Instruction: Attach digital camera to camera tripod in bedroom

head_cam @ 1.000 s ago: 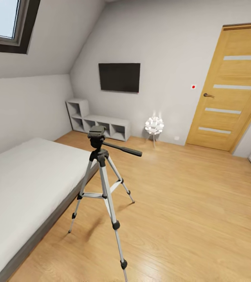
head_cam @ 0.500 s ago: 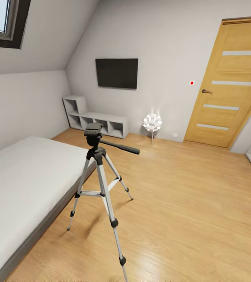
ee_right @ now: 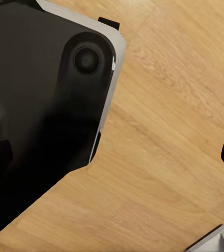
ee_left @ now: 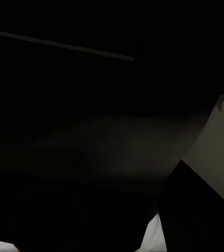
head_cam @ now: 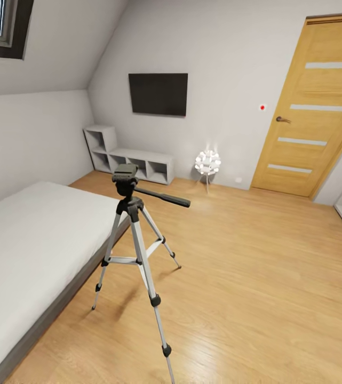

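Attic bedroom with a silver-legged camera tripod (head_cam: pixel 137 240) standing on the light wood floor (head_cam: pixel 256 277), just beside the low grey bed (head_cam: pixel 26 250).

The bed is lying along the sloped white wall; the wooden door (head_cam: pixel 312 106) is standing closed; the grey cubby shelf (head_cam: pixel 130 160) is showing open compartments, contents too small to tell; the black wall TV (head_cam: pixel 158 94) is hanging above it; the tripod's pan handle is pointing toward the door; a small white spiky lamp (head_cam: pixel 207 162) is glowing. Jaw states cannot be told.

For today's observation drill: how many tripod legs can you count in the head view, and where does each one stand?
3. On the camera tripod, one leg stands beside the bed, one leg comes toward the camera, and one leg points toward the door. None look hidden.
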